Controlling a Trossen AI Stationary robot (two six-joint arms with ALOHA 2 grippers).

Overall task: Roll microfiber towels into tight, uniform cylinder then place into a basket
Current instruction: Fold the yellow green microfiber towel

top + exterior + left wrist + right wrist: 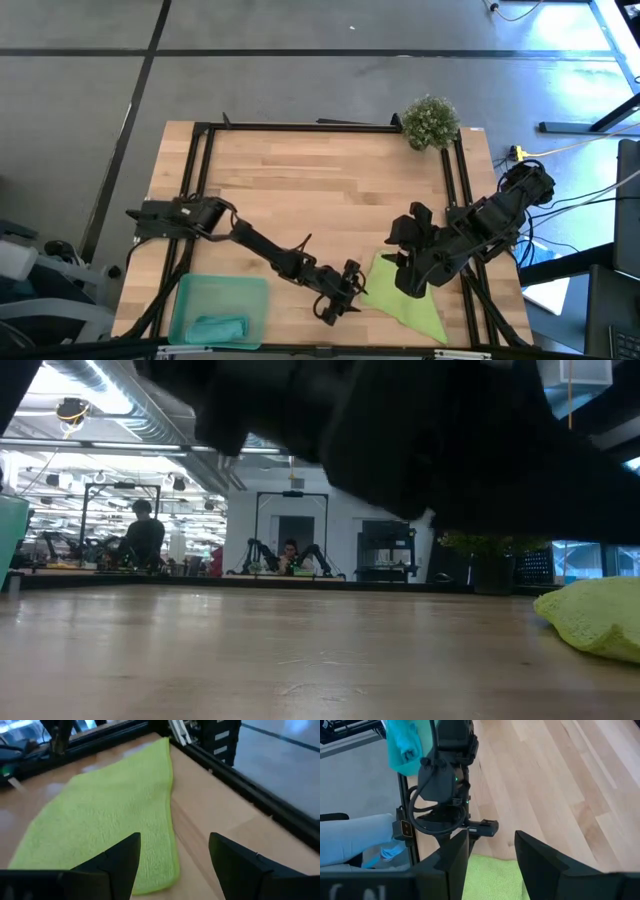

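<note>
From above, the lime yellow-green microfiber towel (405, 298) lies flat between the left gripper (340, 296) and the right gripper (412, 275), well apart from the translucent teal-green plastic basket (190, 292) holding the teal towel (218, 327). At table height the lime cloth looks limp and light. Both wrist views show fingers spread apart, holding nothing; a hemmed edge seems the best hold.

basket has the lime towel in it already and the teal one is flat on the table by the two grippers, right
Not quite: the colours are swapped. The high view shows the teal towel bunched in the basket, while the lime towel lies flat on the table between the open left gripper and the open right gripper.
</note>
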